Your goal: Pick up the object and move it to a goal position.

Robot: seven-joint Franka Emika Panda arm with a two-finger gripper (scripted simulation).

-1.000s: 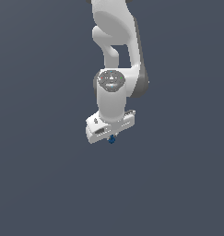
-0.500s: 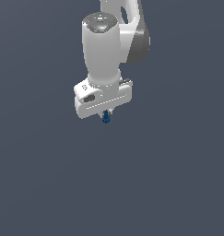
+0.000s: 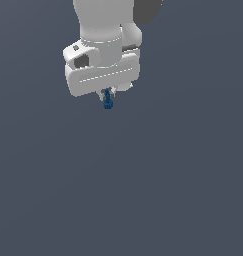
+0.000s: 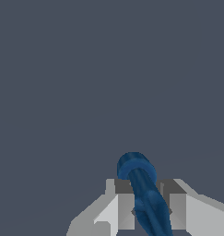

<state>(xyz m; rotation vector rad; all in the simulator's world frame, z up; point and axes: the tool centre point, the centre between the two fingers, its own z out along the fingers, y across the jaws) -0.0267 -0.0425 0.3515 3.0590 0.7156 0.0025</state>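
Dark blue object (image 4: 143, 193) pinched between gripper (image 4: 145, 205) fingers (image 4: 125, 203), one finger each side, both pressing on it. Rounded end sticks out past fingertips (shaft slightly tilted in wrist view). In exterior view object (image 3: 108, 99) hangs just under white gripper (image 3: 107, 95), carried by nothing else, only plain grey backdrop around. Arm (image 3: 100, 22) rises above gripper.
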